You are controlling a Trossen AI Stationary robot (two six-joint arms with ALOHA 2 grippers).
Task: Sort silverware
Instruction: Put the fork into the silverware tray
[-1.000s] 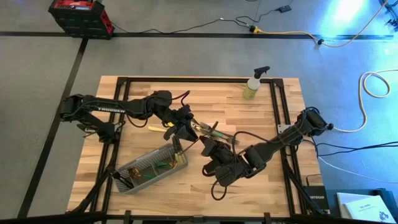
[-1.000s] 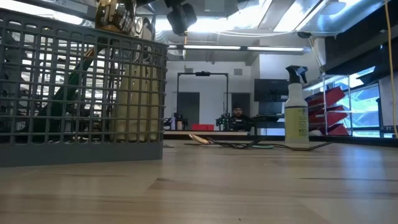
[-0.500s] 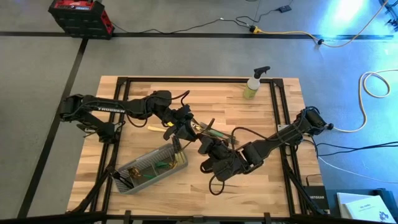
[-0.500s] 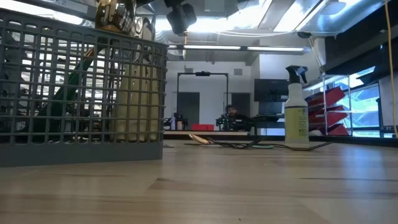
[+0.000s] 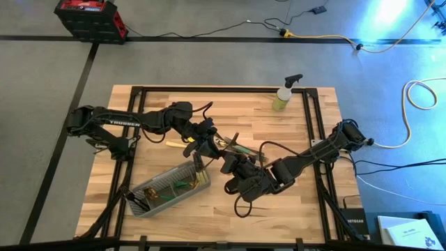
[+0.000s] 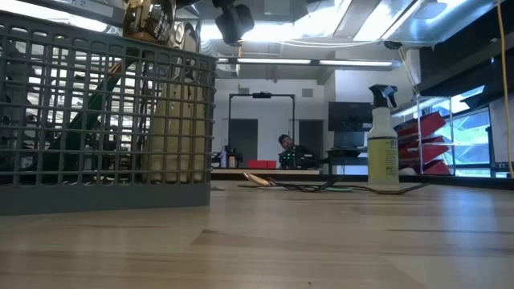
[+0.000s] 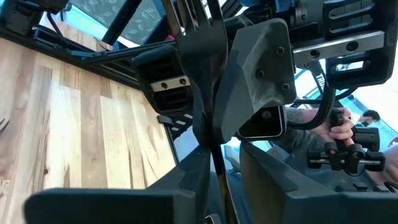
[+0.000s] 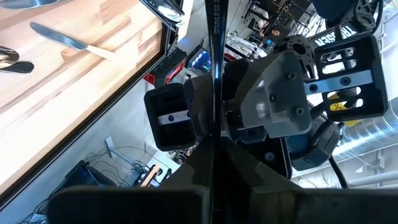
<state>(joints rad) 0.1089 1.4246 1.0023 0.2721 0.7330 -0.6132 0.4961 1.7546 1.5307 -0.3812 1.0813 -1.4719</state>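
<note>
My left gripper (image 5: 204,144) and my right gripper (image 5: 234,164) face each other closely above the table's middle, just right of the grey mesh caddy (image 5: 169,189). The left one is shut on a dark fork (image 7: 202,81). The right one is shut on a slim metal piece stamped STAINLESS (image 8: 213,43). Whether these are one and the same piece I cannot tell. Loose silverware (image 5: 240,147) with gold heads and a green handle lies flat on the wood beside both grippers. More pieces stand in the caddy (image 6: 104,120). My left gripper pinches the fork by its handle (image 7: 211,177), below the neck, between its two fingers. The fork is lifted clear, its tines (image 7: 186,12) standing away from the fingers. My right gripper pinches the stamped piece at its lower part (image 8: 209,162) between its two fingers. The rest (image 8: 214,25) sticks straight out, clear of the table.
A yellow-green spray bottle (image 5: 284,94) stands near the far edge. A cream-handled knife (image 8: 68,40) and spoon heads (image 8: 12,57) lie on the wood. A black frame (image 5: 310,125) borders the tabletop. A person's hand (image 7: 339,127) shows beyond the table.
My right gripper has moved toward the table's left and slightly toward its far edge, closing in on my left gripper, which has stayed still.
</note>
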